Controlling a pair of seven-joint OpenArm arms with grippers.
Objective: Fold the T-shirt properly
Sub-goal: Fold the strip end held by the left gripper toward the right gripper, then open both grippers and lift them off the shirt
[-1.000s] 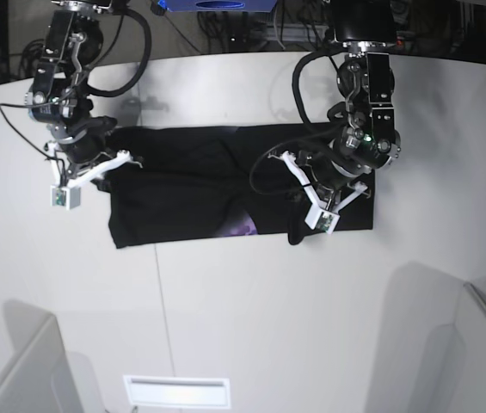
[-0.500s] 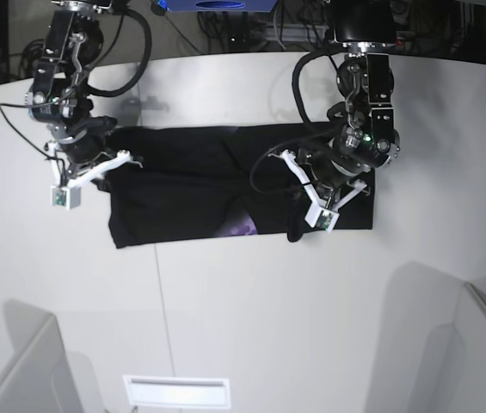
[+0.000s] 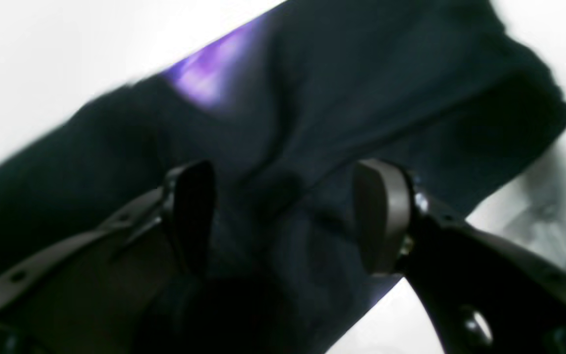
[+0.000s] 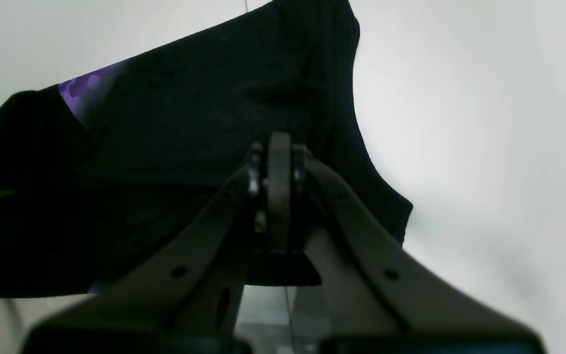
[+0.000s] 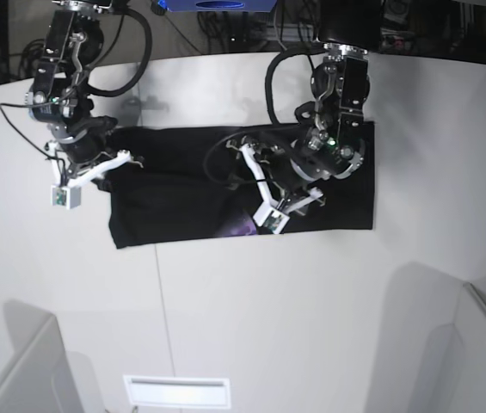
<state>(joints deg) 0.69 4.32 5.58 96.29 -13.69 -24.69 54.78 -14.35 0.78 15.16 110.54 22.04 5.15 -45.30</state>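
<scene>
Bare table lies open around the T-shirt; both arms overhang it.

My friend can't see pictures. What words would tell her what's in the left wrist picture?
The left gripper hangs open just above a crumpled black T-shirt, holding nothing. A purple patch of print shows near the shirt's edge, and the white table lies beyond.
</scene>
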